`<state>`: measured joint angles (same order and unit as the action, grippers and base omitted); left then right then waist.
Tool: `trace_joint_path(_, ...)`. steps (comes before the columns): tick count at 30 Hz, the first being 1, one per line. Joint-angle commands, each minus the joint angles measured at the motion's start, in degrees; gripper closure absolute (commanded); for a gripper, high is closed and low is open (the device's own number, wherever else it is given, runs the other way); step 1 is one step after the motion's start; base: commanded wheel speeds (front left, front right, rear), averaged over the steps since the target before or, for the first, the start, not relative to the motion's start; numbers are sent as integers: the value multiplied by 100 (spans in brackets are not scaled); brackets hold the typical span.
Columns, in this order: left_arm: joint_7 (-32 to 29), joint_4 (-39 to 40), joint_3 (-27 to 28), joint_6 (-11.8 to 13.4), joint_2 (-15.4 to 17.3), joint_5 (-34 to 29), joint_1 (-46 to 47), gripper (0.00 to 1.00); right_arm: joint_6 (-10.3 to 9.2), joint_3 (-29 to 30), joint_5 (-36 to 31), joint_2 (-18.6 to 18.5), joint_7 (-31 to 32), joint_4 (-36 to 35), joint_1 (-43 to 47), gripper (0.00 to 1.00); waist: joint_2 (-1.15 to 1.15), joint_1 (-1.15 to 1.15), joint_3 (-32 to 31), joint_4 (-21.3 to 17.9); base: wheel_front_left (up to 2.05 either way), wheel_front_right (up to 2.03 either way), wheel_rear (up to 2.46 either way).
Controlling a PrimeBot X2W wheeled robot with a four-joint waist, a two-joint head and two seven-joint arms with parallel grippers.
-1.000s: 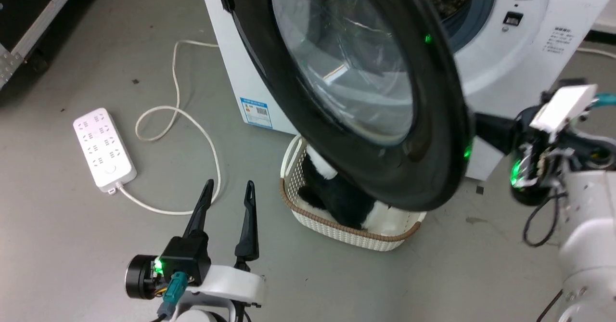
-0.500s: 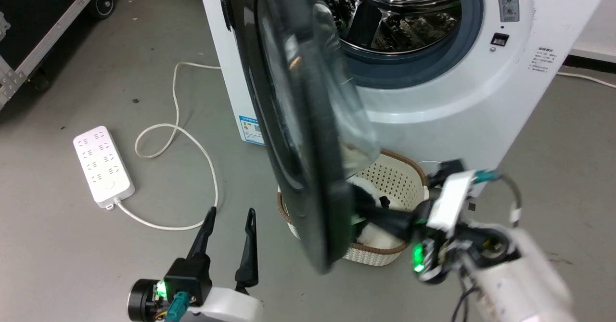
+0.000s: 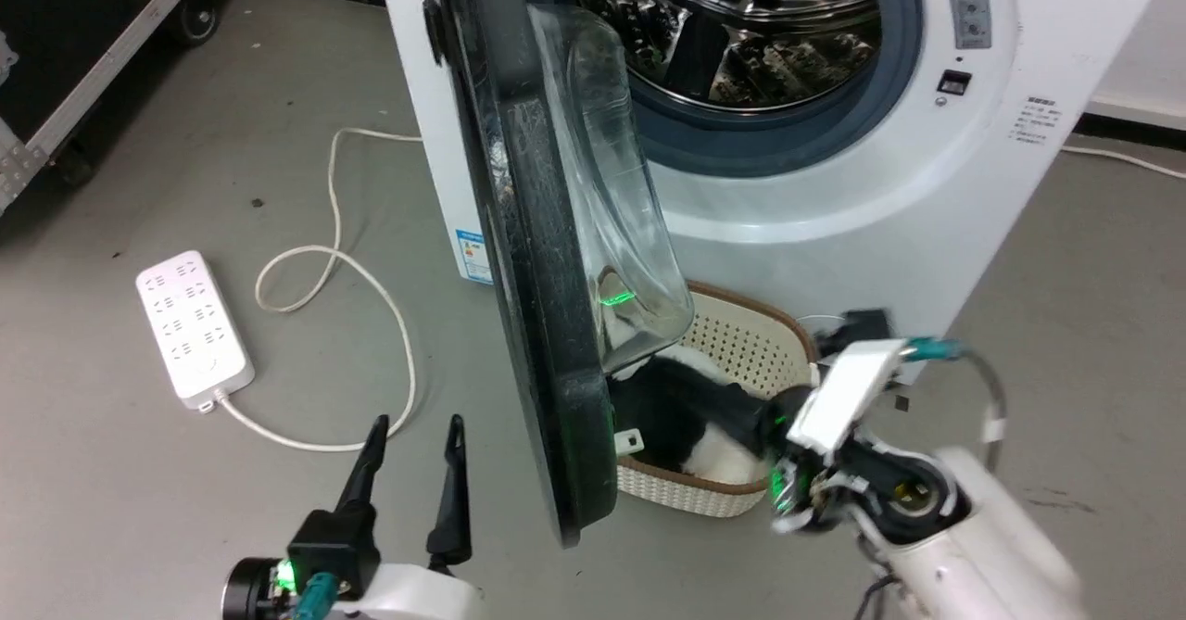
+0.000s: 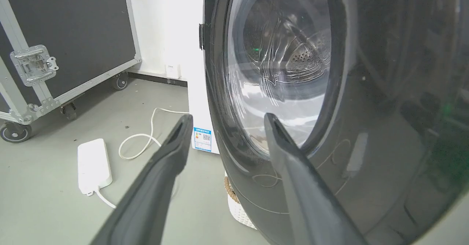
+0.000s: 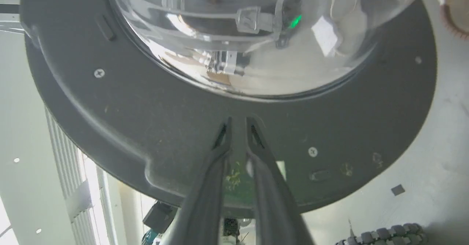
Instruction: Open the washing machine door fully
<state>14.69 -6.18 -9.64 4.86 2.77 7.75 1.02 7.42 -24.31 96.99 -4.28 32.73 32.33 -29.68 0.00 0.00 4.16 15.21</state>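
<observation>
The washing machine door [image 3: 533, 259] stands edge-on, swung out from the white washing machine [image 3: 834, 203]. Its clear glass bowl [image 3: 607, 184] faces the steel drum [image 3: 741, 27]. My right gripper [image 3: 639, 390] reaches from the lower right to the door's inner side. In the right wrist view its fingers [image 5: 253, 135] are nearly together, and the gripper [image 5: 238, 122] has its tips just short of the door's grey inner rim [image 5: 121, 117], just below the glass bowl [image 5: 256, 36]. On the door's [image 4: 366, 127] outer side, my left gripper [image 3: 412, 425] [image 4: 227, 117] is open and holds nothing.
A cream perforated basket [image 3: 686, 492] with a black and white soft thing in it sits on the floor under the door. A white power strip [image 3: 193, 328] and its looped cable [image 3: 371, 286] lie to the left. A black wheeled case [image 4: 66, 36] stands at the far left.
The door has swung from facing the camera to edge-on, uncovering the drum. My right gripper followed it down and left to its inner side. The view has shifted a little.
</observation>
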Motion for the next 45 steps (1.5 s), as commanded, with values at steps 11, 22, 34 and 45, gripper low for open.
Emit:
trace_joint_path(11, 30, -143, 384, -218, 88, 254, -144, 0, 7, 268, -3164, -1312, -3457, -1384, 270, 0, 0, 0, -268, -582, 0, 0, 0)
trace_joint_path(22, 30, -116, 789, -448, 333, 376, -331, 0, 7, 1500, -7418, -1495, -4634, -2300, 1419, 0, 0, 0, -353, -1201, 0, 0, 0)
trace_joint_path(34, 30, -132, 769, -471, 237, 248, -394, 0, 7, 2907, -9537, 85, -4729, -3120, 3475, 0, 0, 0, -361, -1265, 0, 0, 0)
trace_joint_path(45, 30, -96, 724, -427, 176, 44, -426, 0, 7, 2895, -9503, 138, -4768, -3056, 3567, 0, 0, 0, -296, -1245, 0, 0, 0)
